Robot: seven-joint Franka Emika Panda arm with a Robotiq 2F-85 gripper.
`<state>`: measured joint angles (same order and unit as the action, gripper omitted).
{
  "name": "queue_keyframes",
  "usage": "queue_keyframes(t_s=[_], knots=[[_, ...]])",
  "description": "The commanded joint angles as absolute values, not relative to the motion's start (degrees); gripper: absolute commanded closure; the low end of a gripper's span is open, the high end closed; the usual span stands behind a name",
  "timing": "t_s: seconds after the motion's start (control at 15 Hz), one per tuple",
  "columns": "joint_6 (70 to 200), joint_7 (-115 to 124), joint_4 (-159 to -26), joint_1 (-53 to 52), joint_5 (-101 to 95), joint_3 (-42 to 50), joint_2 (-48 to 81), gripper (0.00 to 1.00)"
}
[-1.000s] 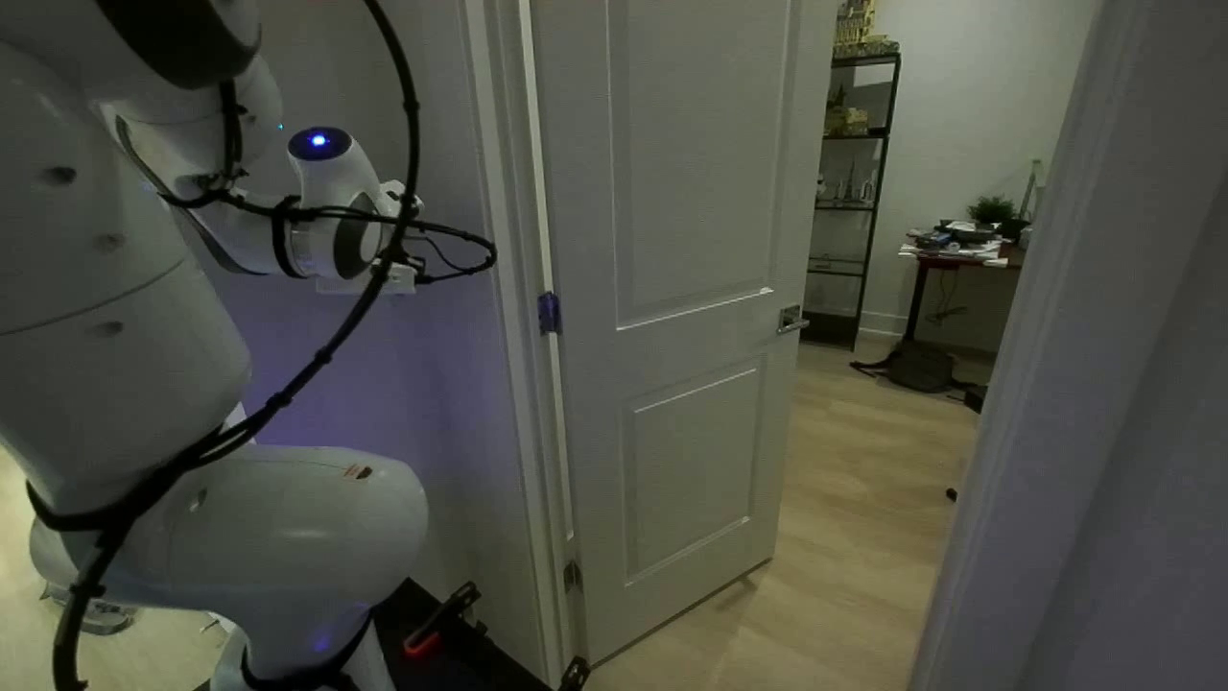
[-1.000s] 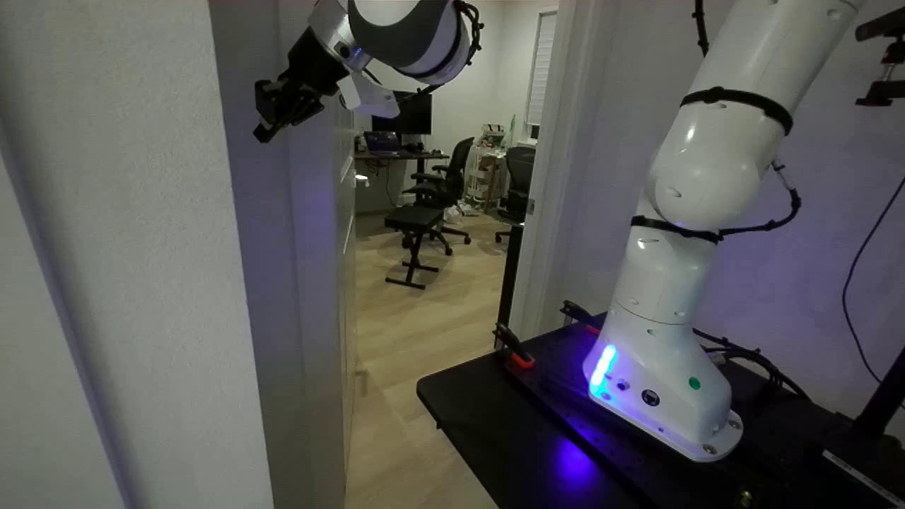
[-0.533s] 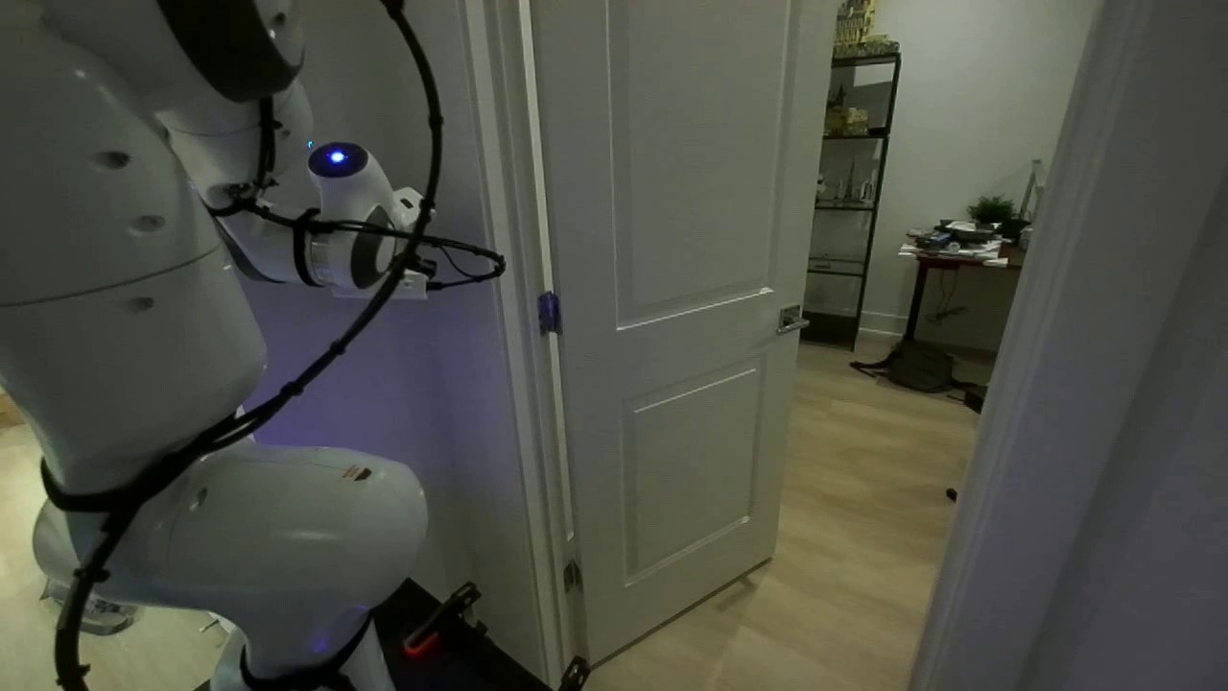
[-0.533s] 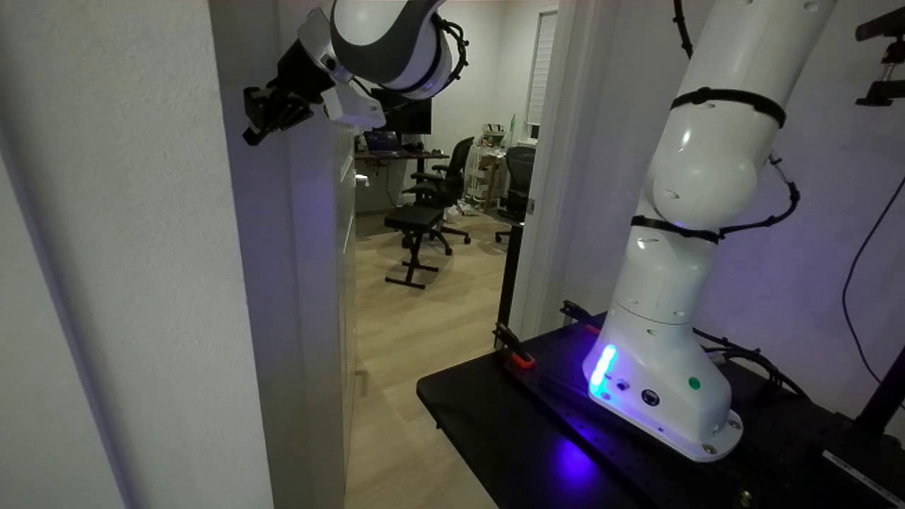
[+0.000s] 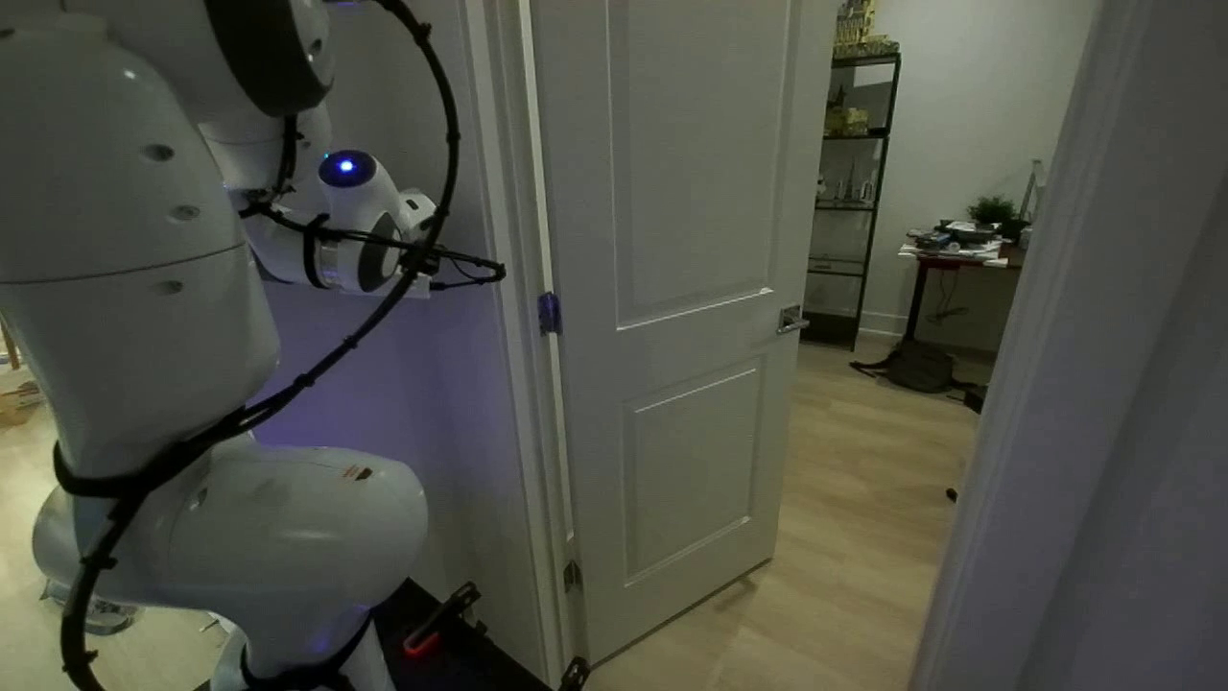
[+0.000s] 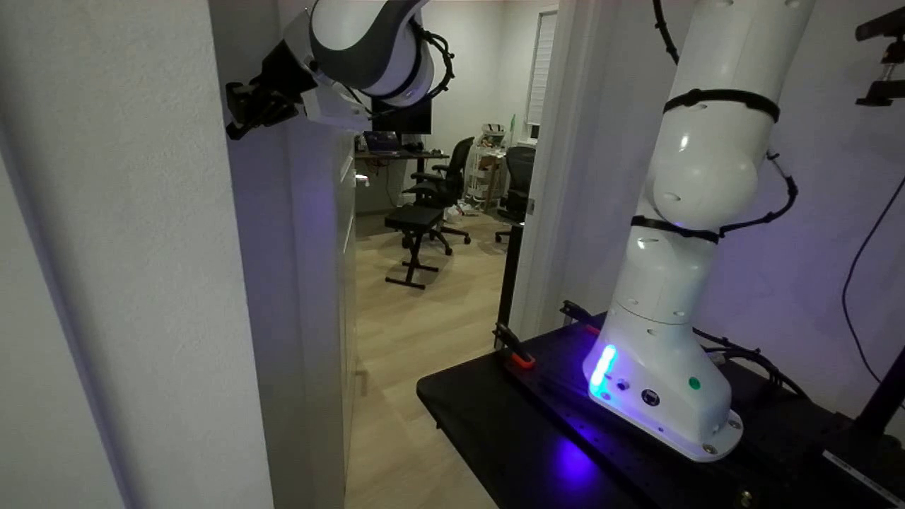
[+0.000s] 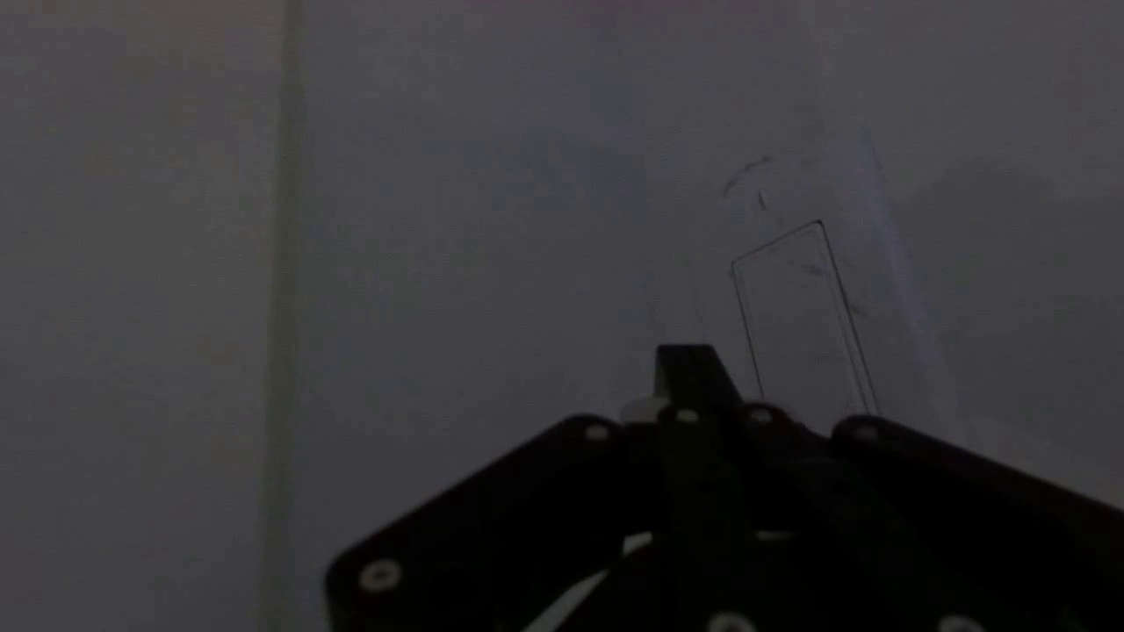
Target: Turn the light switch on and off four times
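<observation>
black fingers, pressed together and empty, show nearer the pale wall than a second ago in an exterior view. we see one light switch just beside their tips, contact unclear; two clamps on the dark counter; two chairs and one stool on the wood floor beyond.

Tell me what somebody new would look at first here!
Probably the white robot arm, standing on a black table in an exterior view, with a bright blue light glowing at its base. Then maybe the black claw, shut, at the bottom of the dark wrist view.
</observation>
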<state>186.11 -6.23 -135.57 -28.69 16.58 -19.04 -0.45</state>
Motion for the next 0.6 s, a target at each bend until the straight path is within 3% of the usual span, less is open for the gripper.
queue_keyframes(t_s=[0.0,0.53], knots=[[188.54,-5.01,-132.64,-29.06,17.41,-19.33,2.7,1.0],[189.6,5.61,-130.25,-26.08,9.51,-21.74,4.49,1.0]])
